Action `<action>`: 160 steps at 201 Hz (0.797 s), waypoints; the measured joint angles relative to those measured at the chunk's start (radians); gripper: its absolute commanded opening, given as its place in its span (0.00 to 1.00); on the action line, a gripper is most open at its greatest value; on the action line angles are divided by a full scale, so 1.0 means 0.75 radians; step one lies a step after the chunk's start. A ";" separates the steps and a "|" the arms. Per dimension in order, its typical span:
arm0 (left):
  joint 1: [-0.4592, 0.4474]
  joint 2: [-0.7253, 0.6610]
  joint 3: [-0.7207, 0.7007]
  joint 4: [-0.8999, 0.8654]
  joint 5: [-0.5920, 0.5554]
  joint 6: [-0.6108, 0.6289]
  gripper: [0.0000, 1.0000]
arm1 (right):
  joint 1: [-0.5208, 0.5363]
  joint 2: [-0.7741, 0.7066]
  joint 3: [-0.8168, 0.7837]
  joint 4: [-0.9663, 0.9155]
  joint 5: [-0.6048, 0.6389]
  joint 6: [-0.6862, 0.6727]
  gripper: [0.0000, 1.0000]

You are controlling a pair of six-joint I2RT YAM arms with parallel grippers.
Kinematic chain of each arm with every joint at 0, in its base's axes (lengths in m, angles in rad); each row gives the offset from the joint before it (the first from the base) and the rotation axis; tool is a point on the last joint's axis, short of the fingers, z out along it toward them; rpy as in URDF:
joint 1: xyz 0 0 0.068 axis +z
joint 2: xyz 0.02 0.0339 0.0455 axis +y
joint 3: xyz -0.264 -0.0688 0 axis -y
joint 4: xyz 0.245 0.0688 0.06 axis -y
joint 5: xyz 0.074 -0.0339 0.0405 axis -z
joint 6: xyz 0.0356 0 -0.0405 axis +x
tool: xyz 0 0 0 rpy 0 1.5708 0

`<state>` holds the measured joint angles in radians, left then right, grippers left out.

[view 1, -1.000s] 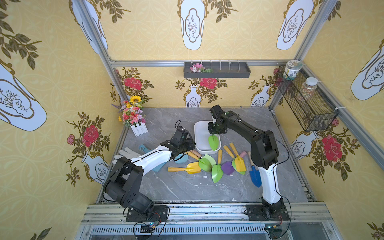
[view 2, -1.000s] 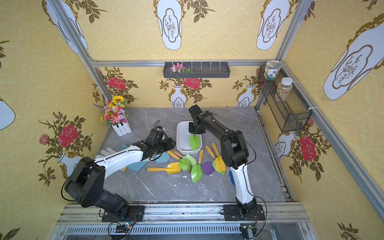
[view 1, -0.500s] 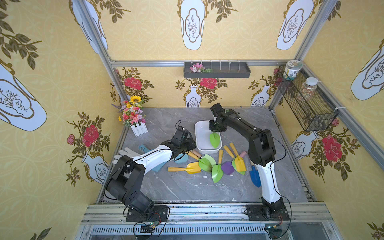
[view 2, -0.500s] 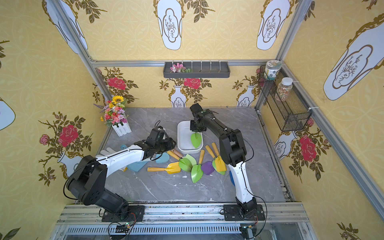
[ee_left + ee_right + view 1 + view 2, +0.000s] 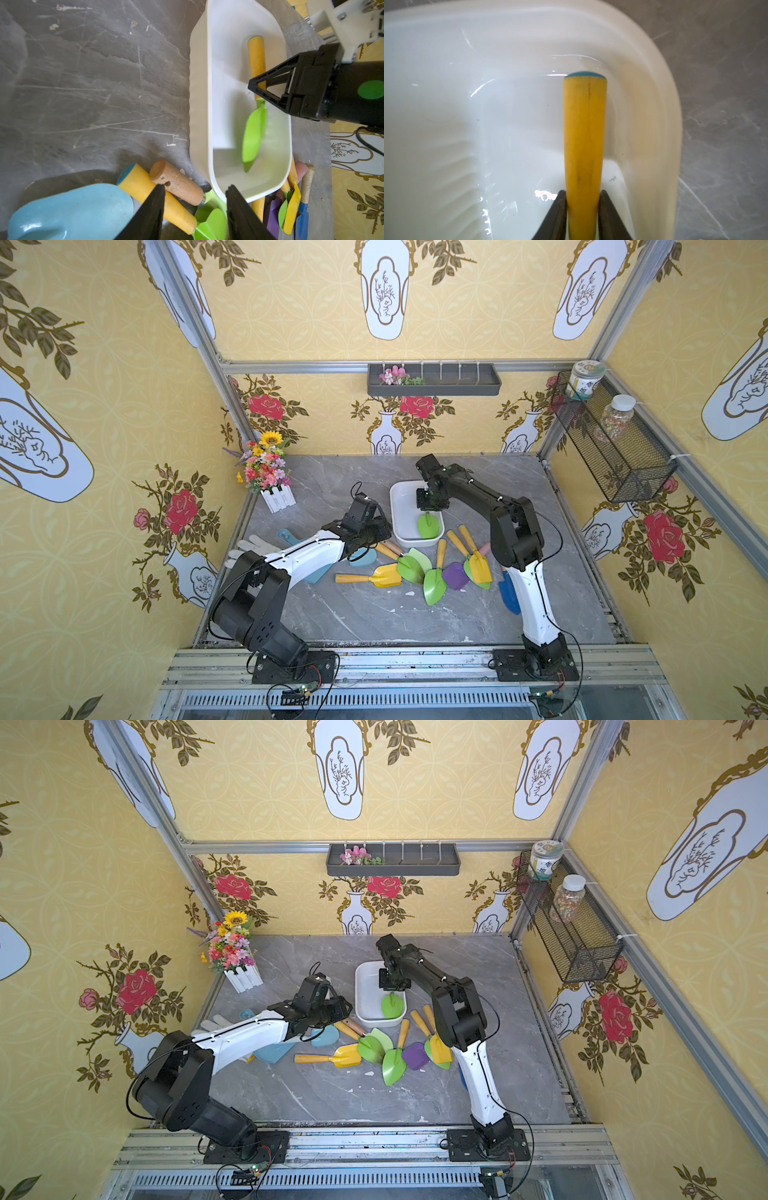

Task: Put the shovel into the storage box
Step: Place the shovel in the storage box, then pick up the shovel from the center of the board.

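In both top views the white, round-cornered plastic storage box sits mid-table. The glossy green-bladed shovel with a smooth yellow handle lies inside it, directly below the right gripper, which belongs to the nearer arm. From the left wrist, the shovel's long axis runs along the box's length, and the left gripper gapes empty over loose shovels outside. From the right wrist, the jaws flank the handle closely; whether they grip it or merely bracket it, I cannot tell.

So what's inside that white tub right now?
One shovel, green blade and yellow handle, is in the storage box. The right gripper straddles its handle; the floor under the blade is covered.
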<state>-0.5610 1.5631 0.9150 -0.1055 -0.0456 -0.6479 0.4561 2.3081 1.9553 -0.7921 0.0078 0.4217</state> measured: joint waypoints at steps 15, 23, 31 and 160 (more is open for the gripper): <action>0.000 -0.005 0.000 -0.001 0.000 0.000 0.52 | 0.000 0.000 0.001 0.000 0.005 0.001 0.41; -0.001 -0.008 0.000 -0.002 0.000 0.000 0.52 | 0.000 0.000 0.001 0.000 0.008 0.001 0.42; 0.000 -0.012 0.000 -0.003 0.000 0.000 0.52 | 0.001 -0.002 0.001 -0.001 0.010 0.001 0.42; 0.000 -0.222 -0.127 -0.058 0.015 0.000 0.58 | 0.110 -0.448 -0.424 0.085 -0.007 0.001 0.62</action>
<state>-0.5610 1.3968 0.8200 -0.1493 -0.0345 -0.6479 0.5388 1.9720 1.6371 -0.7280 0.0025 0.4225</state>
